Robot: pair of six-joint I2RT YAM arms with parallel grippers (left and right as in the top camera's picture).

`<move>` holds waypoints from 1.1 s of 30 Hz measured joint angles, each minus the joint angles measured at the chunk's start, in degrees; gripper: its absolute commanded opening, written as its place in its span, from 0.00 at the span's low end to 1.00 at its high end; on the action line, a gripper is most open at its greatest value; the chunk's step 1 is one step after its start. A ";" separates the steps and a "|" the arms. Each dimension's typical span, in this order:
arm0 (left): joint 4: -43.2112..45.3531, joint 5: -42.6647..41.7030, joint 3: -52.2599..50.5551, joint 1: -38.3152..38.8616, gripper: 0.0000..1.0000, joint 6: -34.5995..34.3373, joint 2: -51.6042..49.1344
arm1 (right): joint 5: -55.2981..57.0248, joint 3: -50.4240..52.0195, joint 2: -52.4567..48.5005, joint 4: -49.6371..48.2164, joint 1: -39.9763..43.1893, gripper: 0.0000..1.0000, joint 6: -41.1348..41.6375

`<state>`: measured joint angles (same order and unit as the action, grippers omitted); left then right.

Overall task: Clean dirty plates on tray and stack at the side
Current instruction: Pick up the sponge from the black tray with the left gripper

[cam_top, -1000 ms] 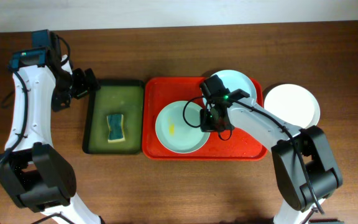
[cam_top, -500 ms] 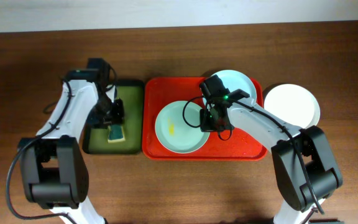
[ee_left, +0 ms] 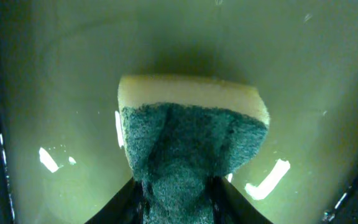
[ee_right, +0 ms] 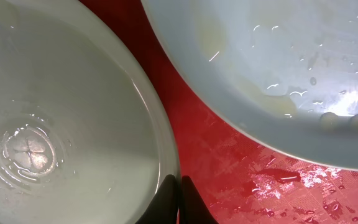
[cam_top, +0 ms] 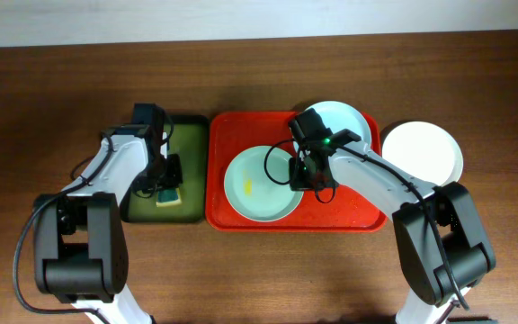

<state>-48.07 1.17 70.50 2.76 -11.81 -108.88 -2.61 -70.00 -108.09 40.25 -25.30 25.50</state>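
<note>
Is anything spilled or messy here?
Yes. Water drops lie spilled on the red tray beside the front plate, and that plate has a yellow smear. Nothing looks broken.

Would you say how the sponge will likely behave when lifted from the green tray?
The sponge probably squashes easily: it narrows where the left gripper pinches it. Sitting in liquid, it likely lifts heavier and drips.
</note>
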 measured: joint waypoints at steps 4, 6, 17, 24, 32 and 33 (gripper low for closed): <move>1.25 0.20 -0.59 0.00 0.00 -0.37 0.00 | 0.00 0.00 0.00 0.00 0.00 0.25 -0.02; 0.98 0.15 0.09 0.00 0.00 -0.13 0.35 | -0.02 0.07 -0.02 0.15 0.00 0.44 0.00; 3.23 0.17 1.62 0.00 0.00 1.57 24.92 | -0.22 0.07 -0.09 0.61 0.00 0.04 0.07; 4.70 0.17 0.81 0.00 0.00 1.57 15.50 | -0.22 0.09 -0.09 -0.04 -0.02 0.23 -0.02; 5.09 0.17 0.72 0.00 0.00 1.57 14.51 | -0.22 0.11 -0.13 -0.98 -0.02 0.07 -0.15; 5.11 0.17 0.72 0.00 0.00 1.77 14.47 | -0.22 0.11 -0.20 -1.01 -0.02 0.04 0.02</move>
<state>-42.96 1.34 71.22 2.76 -10.04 -94.41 -2.83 -69.89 -108.29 39.24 -25.32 25.52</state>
